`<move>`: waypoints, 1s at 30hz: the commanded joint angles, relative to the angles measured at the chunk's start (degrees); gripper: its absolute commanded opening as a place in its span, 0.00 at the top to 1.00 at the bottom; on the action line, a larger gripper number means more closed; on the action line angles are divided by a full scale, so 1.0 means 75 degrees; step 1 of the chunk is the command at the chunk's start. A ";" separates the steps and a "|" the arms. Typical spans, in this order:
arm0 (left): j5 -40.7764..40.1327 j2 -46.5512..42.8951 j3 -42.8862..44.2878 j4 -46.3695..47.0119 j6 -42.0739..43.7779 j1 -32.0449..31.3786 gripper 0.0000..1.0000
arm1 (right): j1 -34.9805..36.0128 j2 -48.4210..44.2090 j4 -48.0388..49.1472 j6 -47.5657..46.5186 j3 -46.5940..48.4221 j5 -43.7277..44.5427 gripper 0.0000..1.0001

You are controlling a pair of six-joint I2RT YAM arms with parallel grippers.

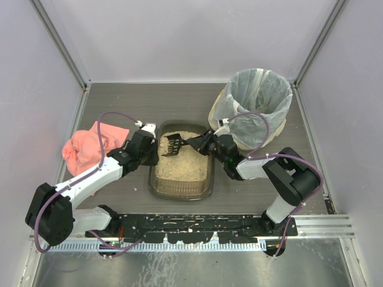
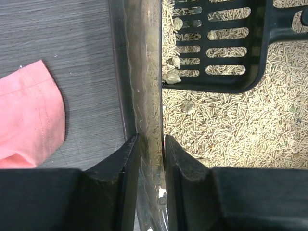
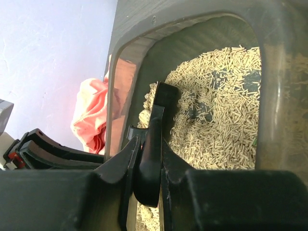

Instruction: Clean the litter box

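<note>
The litter box (image 1: 181,186) is a shallow dark brown tray of tan pellets in the table's middle. My left gripper (image 1: 149,149) is shut on its left wall (image 2: 144,96), one finger outside and one inside. My right gripper (image 1: 206,142) is shut on the handle (image 3: 151,159) of a black slotted scoop (image 1: 172,144). The scoop's head (image 2: 216,43) hangs over the litter at the box's far left end and carries several pale clumps (image 2: 172,75). Bare dark patches of tray floor (image 3: 199,110) show through the pellets in the right wrist view.
A round bin lined with a pale translucent bag (image 1: 254,107) stands at the back right, just behind my right arm. A pink cloth (image 1: 90,149) lies left of the box, next to my left arm; it also shows in the left wrist view (image 2: 29,120).
</note>
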 commanded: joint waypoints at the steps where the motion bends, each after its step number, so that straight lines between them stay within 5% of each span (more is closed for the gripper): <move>1: 0.0052 -0.0128 0.0237 -0.0150 0.0097 -0.0037 0.69 | -0.0028 -0.0387 0.0155 0.0525 -0.0251 -0.0099 0.99; 16: 0.0144 -0.1023 0.0834 -0.0774 -0.0120 -0.0025 0.22 | -0.0094 -0.1590 -0.0613 0.0251 -0.0961 0.0274 0.99; 30: -0.0167 -0.2209 0.1128 -0.1634 -0.0044 0.0010 0.14 | -0.0116 -0.3707 -0.0830 0.0454 -0.2029 0.0450 0.99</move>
